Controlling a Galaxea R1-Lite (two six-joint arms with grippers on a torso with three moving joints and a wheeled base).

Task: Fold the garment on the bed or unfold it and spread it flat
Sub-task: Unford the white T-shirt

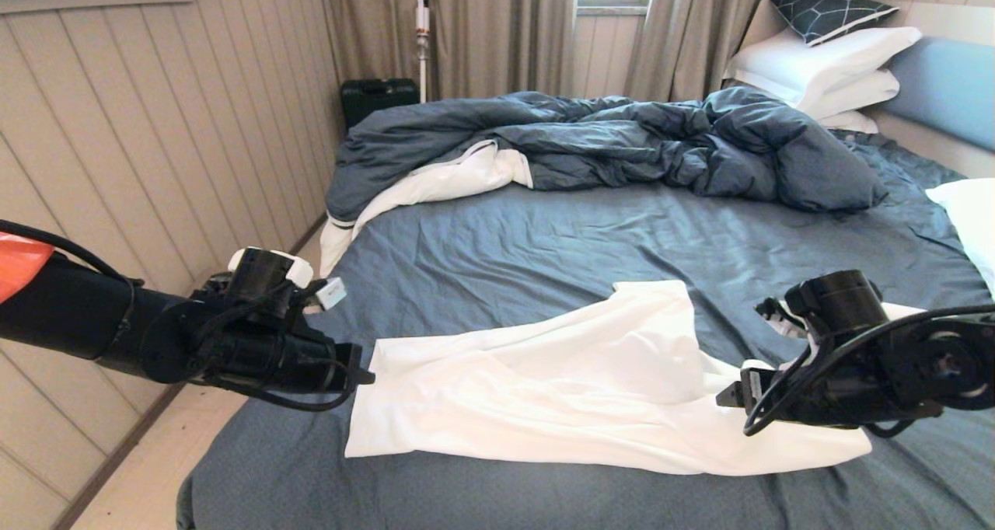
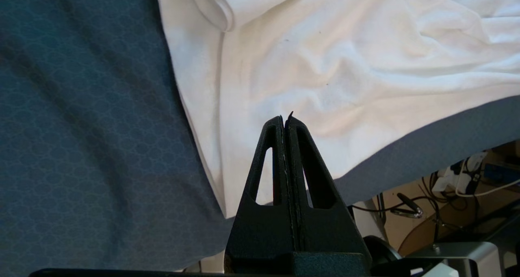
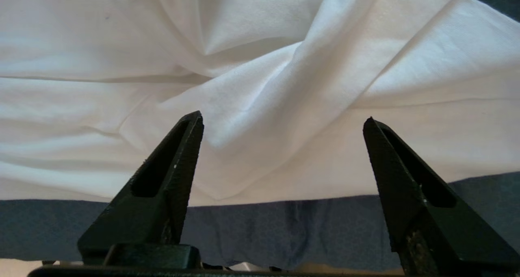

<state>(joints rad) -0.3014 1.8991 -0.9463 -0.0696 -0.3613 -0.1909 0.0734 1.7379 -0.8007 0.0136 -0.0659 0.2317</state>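
Note:
The white garment lies rumpled across the near part of the bed, with one corner peaked up towards the middle. My left gripper hovers at the garment's left edge. In the left wrist view the left gripper is shut, with no cloth between its fingers and the garment lying beneath it. My right gripper hangs over the garment's right part. The right wrist view shows the right gripper open over the folds of the garment, just inside its hem on the blue sheet.
A rumpled dark blue duvet with white lining fills the far side of the bed. White pillows stack at the headboard, and another pillow is at the right edge. The panelled wall and floor lie to the left.

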